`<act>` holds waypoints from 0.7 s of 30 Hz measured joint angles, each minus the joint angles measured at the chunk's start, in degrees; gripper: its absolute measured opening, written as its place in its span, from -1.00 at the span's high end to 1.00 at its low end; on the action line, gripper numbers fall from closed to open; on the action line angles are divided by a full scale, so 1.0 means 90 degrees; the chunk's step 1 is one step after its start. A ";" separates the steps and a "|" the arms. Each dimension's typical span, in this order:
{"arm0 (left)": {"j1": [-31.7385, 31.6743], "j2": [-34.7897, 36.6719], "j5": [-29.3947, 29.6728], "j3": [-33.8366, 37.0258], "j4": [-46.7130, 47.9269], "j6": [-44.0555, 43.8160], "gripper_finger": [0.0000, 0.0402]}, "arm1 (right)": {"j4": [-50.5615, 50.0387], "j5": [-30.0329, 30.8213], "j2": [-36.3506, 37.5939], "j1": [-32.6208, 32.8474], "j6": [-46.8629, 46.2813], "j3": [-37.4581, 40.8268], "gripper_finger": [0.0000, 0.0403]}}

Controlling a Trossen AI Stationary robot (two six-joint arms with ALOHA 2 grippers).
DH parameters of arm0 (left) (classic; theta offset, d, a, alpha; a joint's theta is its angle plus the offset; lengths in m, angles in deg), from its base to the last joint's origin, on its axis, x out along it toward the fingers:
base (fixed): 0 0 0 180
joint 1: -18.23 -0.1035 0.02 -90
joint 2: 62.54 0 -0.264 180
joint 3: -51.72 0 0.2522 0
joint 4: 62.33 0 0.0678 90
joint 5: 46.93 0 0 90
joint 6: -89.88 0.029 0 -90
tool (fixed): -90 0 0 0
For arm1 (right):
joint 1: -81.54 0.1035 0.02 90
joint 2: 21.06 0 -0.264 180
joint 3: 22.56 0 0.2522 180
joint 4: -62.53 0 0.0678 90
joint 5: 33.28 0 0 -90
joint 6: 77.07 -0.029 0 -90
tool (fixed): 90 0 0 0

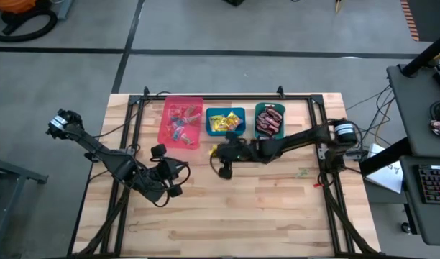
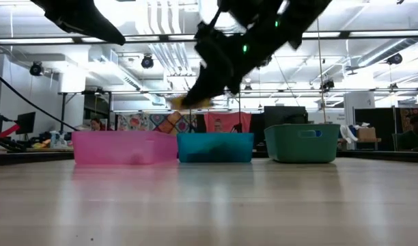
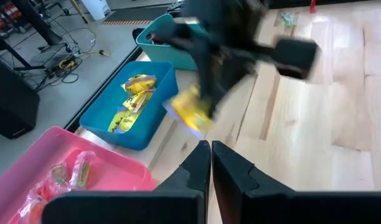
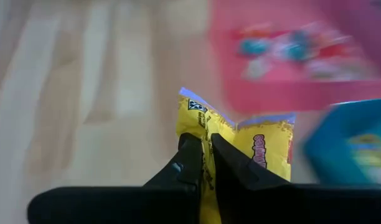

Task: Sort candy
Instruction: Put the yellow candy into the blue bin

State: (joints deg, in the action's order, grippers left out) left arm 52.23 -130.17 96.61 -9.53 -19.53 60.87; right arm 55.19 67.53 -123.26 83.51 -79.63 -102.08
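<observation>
Three bins stood in a row along the far edge of the wooden worktop [image 1: 277, 208]: a pink bin [image 1: 165, 134], a blue bin [image 1: 209, 122] and a teal bin [image 1: 257, 122]. The pink bin held small pink and teal clear-wrapped pieces [image 1: 182, 122], the blue bin held yellow packets [image 1: 226, 123], and the teal bin held dark brown-red bars [image 1: 269, 122]. The right gripper [image 4: 204, 167] hung above the worktop just in front of the blue bin, its jaws pinched tight on one yellow square packet [image 4: 253, 146]. This packet was bright yellow with a pale crimped top edge, a small dark mark at one corner and red lettering on its face; it was clear of the worktop, near the gap between the pink and blue bins. The left gripper [image 3: 210, 163] waited over the near-left part of the worktop, jaws closed together on nothing.
</observation>
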 joint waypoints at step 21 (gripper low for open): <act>-0.0027 0.0002 0.0340 0.0000 -0.0005 -0.0051 1.00 | 0.0386 0.0629 -0.0008 -0.2051 -0.1467 -0.0142 0.66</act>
State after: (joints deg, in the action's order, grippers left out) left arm 51.99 -130.15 99.67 -9.53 -19.58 60.41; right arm 58.66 73.19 -123.33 65.05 -92.84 -103.36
